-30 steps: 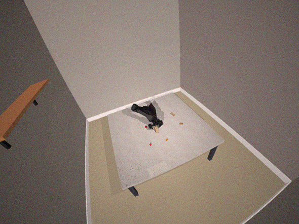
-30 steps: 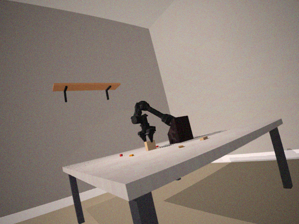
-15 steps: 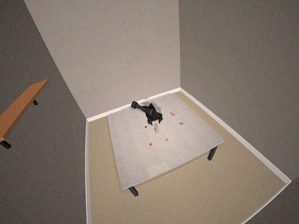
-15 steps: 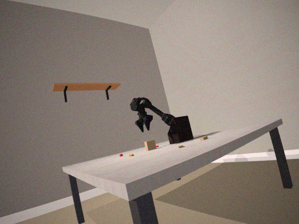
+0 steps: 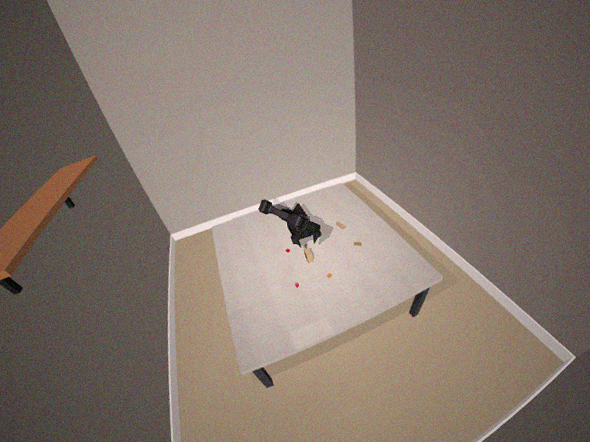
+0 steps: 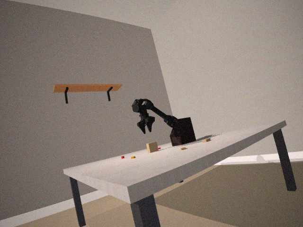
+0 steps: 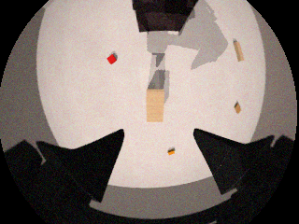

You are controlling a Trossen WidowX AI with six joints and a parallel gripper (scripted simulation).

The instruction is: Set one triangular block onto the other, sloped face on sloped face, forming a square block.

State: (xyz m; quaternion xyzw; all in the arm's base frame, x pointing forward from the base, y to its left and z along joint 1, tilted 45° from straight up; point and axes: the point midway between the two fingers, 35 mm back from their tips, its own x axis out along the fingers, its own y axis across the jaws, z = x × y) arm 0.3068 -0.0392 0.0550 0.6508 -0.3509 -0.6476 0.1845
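The two tan triangular blocks (image 5: 308, 254) (image 6: 152, 147) (image 7: 156, 105) sit one on the other and read as one square block on the white table (image 5: 292, 332) (image 6: 171, 168) (image 7: 81, 106). In the exterior view its top looks level; the seam is too small to see. My gripper (image 6: 146, 130) (image 5: 305, 237) (image 7: 160, 133) is open and empty. It hangs well above the block, touching neither the block nor the table. In the wrist view the block lies between and beyond the two spread fingers.
Small red cubes (image 5: 287, 250) (image 5: 296, 285) (image 7: 112, 59), an orange piece (image 5: 329, 275) (image 6: 133, 157) (image 7: 171, 151) and two tan pieces (image 5: 340, 224) (image 5: 358, 243) (image 7: 238, 50) lie scattered apart from the block. The arm's dark base (image 6: 183, 132) stands behind. An orange shelf (image 6: 85, 88) hangs on the wall.
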